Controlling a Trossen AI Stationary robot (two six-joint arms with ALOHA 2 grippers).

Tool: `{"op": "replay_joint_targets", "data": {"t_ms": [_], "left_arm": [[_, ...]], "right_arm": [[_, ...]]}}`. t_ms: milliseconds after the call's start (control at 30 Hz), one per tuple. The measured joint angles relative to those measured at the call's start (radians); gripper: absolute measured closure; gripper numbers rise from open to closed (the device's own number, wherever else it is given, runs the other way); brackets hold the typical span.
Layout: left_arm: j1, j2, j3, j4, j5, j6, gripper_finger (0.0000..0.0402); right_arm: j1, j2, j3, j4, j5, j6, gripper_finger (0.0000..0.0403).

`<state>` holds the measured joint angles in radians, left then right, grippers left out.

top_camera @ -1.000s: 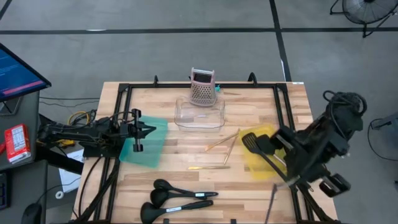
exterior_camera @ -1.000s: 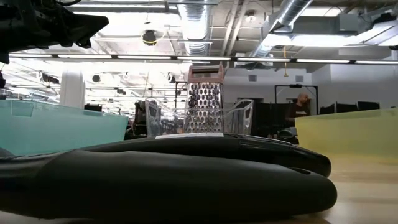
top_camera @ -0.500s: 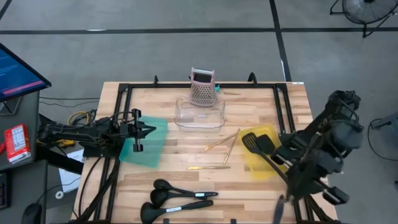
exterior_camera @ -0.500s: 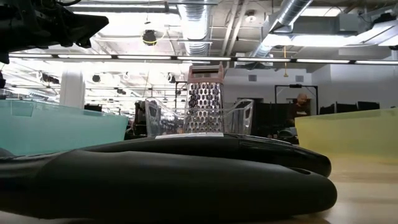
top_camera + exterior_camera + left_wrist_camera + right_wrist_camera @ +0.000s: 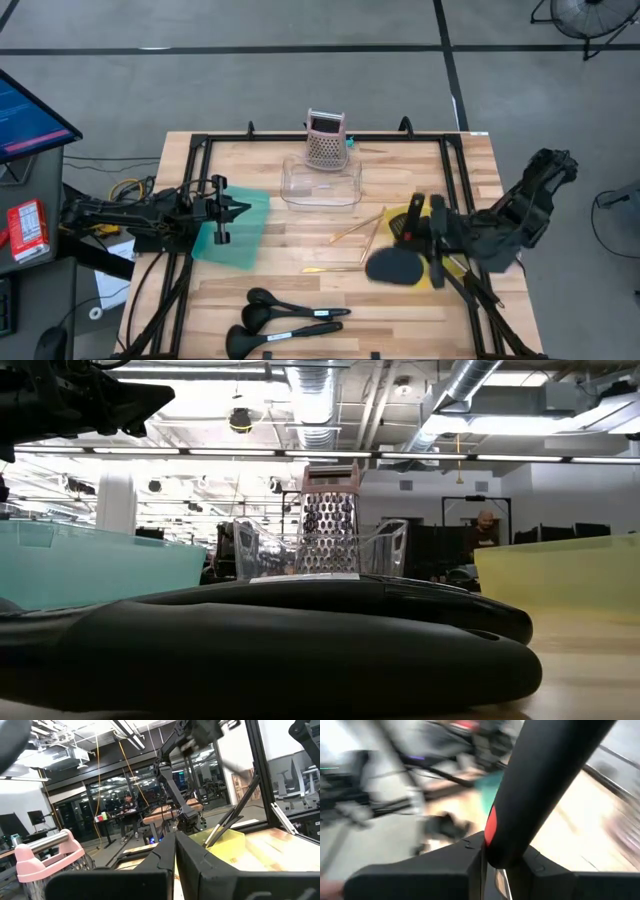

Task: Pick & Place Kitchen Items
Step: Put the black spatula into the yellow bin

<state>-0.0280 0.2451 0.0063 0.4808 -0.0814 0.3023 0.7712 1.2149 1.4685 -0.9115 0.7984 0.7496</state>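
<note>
Black plastic utensil with a red mark on its handle is clamped in the right claw; right wrist view shows both dark fingers pressed on the handle just below the red patch. High view: right claw sits over the right side of the desk, above the yellow translucent bin, with a dark blurred oval head of the utensil sticking out left of the bin's near edge. More black slotted turners rest in the yellow bin, handles slanting toward the near right.

Three black long-handled ladles and spoons lie together on the near edge of the light wooden desk, centre-left; in the low view they fill the foreground. Thin pale wooden sticks lie crossed at desk centre, a golden stick just nearer.

Clear plastic rectangular bin sits at far centre, with the pink perforated box grater touching its far side. Teal translucent bin sits on the left.

Left claw waits over the teal bin, fingers together, holding nothing; left wrist view shows its dark fingers meeting.

A person shows far off in the room, low view.
</note>
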Motion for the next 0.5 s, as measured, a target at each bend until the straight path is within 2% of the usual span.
{"op": "replay_joint_targets", "data": {"t_ms": [167,300,400,500], "left_arm": [[0.0,0.0,0.0,0.0,0.0,0.0,0.04],[0.0,0.0,0.0,0.0,0.0,0.0,0.04],[0.0,0.0,0.0,0.0,0.0,0.0,0.04],[0.0,0.0,0.0,0.0,0.0,0.0,0.04]], "right_arm": [[-0.055,0.003,-0.035,-0.314,0.035,0.427,0.0358],[-0.099,0.003,-0.105,-0.458,-0.04,0.703,0.0358],[-0.123,0.004,-0.165,-0.484,-0.118,0.805,0.0359],[-0.146,0.004,-0.203,-0.483,-0.18,0.814,0.0359]]}}
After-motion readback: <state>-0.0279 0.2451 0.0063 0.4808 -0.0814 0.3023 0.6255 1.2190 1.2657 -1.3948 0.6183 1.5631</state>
